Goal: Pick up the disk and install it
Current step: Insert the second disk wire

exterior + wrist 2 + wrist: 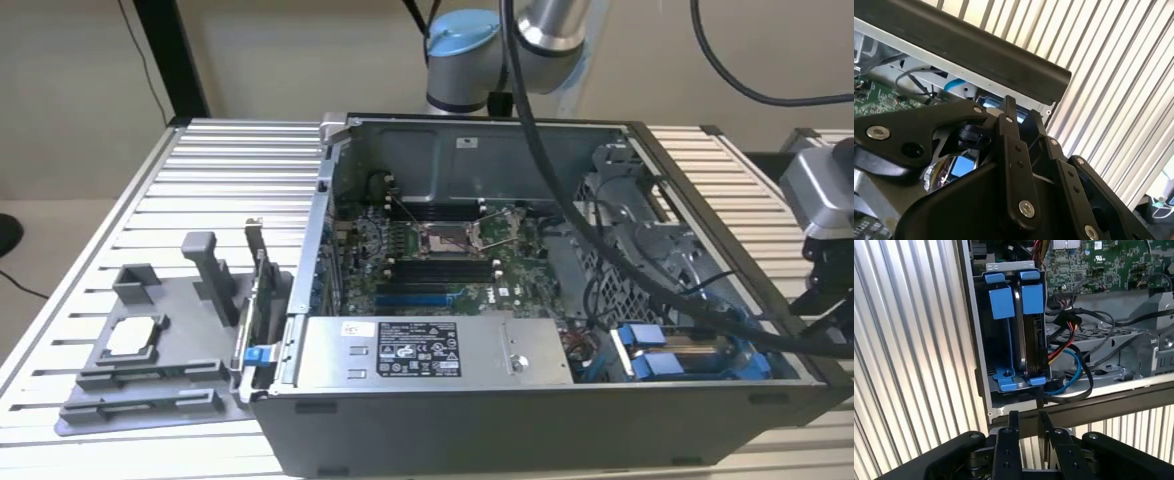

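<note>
Disk [701, 352] in exterior view: blue-framed, seated in the drive bay at the computer case's [534, 420] front corner, next to the power supply [434, 350]. First wrist view: disk [1030, 335] on edge in the bay, blue tabs at both ends; gripper [1026, 422] just outside the case wall, fingers nearly together, holding nothing. Second wrist view: gripper [1024, 120] beside the case rim.
</note>
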